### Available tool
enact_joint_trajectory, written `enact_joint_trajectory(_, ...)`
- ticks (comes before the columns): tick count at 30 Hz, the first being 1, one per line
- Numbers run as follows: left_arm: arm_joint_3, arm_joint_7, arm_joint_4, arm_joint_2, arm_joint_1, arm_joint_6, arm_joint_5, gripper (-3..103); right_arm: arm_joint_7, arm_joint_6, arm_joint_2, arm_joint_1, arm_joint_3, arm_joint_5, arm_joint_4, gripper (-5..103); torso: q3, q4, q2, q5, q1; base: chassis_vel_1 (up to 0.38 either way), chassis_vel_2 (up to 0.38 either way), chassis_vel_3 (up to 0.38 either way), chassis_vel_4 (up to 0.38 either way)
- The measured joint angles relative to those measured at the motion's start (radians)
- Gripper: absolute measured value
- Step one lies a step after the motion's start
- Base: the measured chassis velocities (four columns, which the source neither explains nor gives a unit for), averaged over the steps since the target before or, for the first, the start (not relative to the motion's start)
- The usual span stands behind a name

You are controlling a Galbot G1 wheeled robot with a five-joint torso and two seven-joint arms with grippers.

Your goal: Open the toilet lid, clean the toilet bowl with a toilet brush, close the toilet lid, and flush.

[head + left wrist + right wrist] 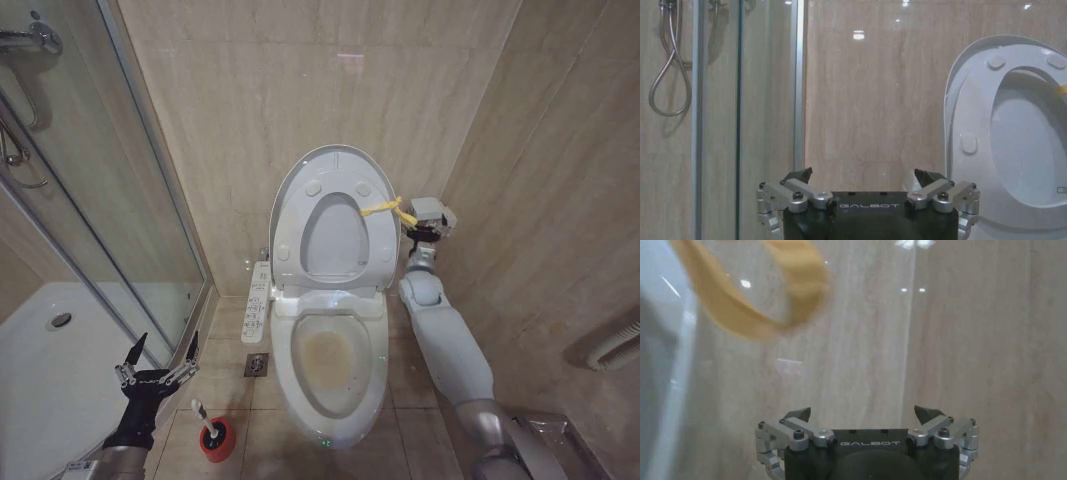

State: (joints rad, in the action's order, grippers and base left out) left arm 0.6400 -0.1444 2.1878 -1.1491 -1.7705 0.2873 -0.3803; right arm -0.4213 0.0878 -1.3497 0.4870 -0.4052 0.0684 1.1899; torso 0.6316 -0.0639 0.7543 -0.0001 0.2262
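Your large white glossy oval toilet lid (290, 215) stands upright against the beige tiled back wall (250, 90), with the white seat ring (335, 235) raised flat against it. A small yellow strap (388, 210) hangs off the lid's right edge. Your right gripper (432, 216) sits just beside that strap, up near the lid's rim; its fingers are spread apart and hold nothing. In the right wrist view the strap (750, 290) loops close ahead of the fingertips (797, 415), apart from them, with bare wall behind. The right arm runs up through the narrow gap between the toilet and the right-hand wall (560, 200), so you have little room there.

The white ceramic toilet bowl (335, 375) lies open below, its basin yellowish at the bottom. On the floor to its left, the toilet brush (203, 417) with its thin white handle stands tilted in a small red round cup holder (217, 440), near the bowl's outer edge but apart from it.

Your left gripper (157, 355) hovers low, just left of and above the brush, fingers splayed wide and empty. It is bounded on its left by the glass shower screen (90, 180) and white shower tray (60, 380). In the left wrist view the lid's edge (953, 115) rises ahead on one side.
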Motion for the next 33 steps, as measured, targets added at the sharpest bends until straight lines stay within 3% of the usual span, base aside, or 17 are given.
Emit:
enact_joint_trajectory(7, 0.000, 0.000, 0.000, 0.000, 0.000, 0.000, 0.000, 100, -0.014, -0.089, 0.007, 0.033, 0.050, 0.020, 0.077, 100, 0.000, -0.0005, 0.000, -0.0001, 0.000, 0.000, 0.000, 0.000, 0.000)
enact_joint_trajectory(19, 0.000, 0.000, 0.000, 0.000, 0.000, 0.000, 0.000, 100, -0.021, -0.147, 0.073, 0.176, 0.105, 0.048, 0.285, 100, 0.000, -0.0010, 0.000, 0.0001, 0.000, 0.000, 0.000, 0.000, 0.000)
enact_joint_trajectory(24, 0.000, 0.000, 0.000, 0.000, 0.000, 0.000, 0.000, 100, -0.031, -0.163, 0.094, 0.237, 0.104, 0.066, 0.349, 100, 0.000, -0.0006, 0.000, -0.0001, 0.000, 0.000, 0.000, 0.000, 0.000)
enact_joint_trajectory(27, 0.000, 0.000, 0.000, 0.000, 0.000, 0.000, 0.000, 100, -0.023, -0.166, 0.099, 0.318, 0.069, 0.077, 0.398, 100, 0.000, 0.0010, 0.000, 0.0001, 0.000, 0.000, 0.000, 0.000, 0.000)
enact_joint_trajectory(33, 0.000, 0.000, 0.000, 0.000, 0.000, 0.000, 0.000, 100, -0.010, -0.167, 0.104, 0.467, 0.031, 0.124, 0.491, 100, 0.000, 0.0001, 0.000, 0.0003, 0.000, 0.000, 0.000, 0.000, 0.000)
